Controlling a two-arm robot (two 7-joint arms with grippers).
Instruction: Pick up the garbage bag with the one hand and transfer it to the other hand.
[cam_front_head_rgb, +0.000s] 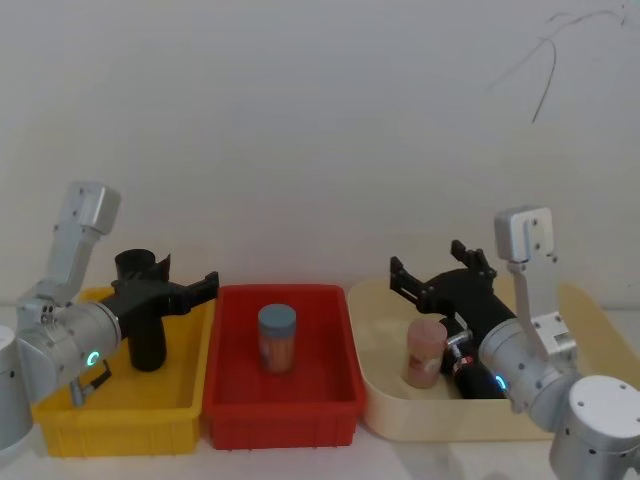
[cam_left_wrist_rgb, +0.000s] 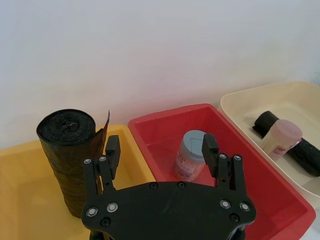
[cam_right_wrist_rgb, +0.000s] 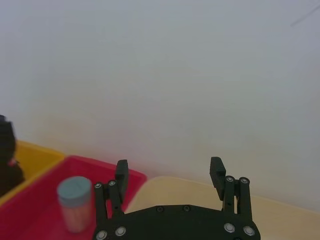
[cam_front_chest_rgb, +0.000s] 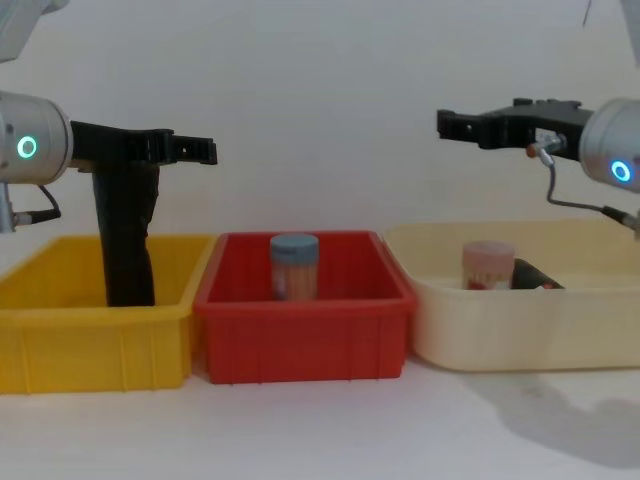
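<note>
Hovering above the yellow bin (cam_front_head_rgb: 120, 420), the left gripper (cam_front_head_rgb: 205, 285) of the teal-ringed arm is pointing toward the red bin (cam_front_head_rgb: 285, 400), its fingers (cam_left_wrist_rgb: 113, 150) spread apart and gripping nothing. Just beside that gripper, a tall plain black roll (cam_left_wrist_rgb: 70, 150) is standing upright in the yellow bin, its top reaching the height of the gripper's body in the chest view. Below and ahead of its fingertips, a blue-lidded jar (cam_front_head_rgb: 277, 338) is standing upright in the middle of the red bin.

The right gripper (cam_front_head_rgb: 430, 278) of the blue-ringed arm is hanging above the cream bin (cam_front_head_rgb: 390, 400), also pointing toward the red bin, with its fingers (cam_right_wrist_rgb: 216, 167) parted and empty. Below it, the garbage bag (cam_left_wrist_rgb: 292, 145) is lying on its side on the floor of the cream bin, well apart from both grippers. A pink-capped container (cam_front_head_rgb: 424, 352) is standing upright in front of the bag, hiding its middle. Part of a red-and-white label is showing on the bag beside that container in the head view.
</note>
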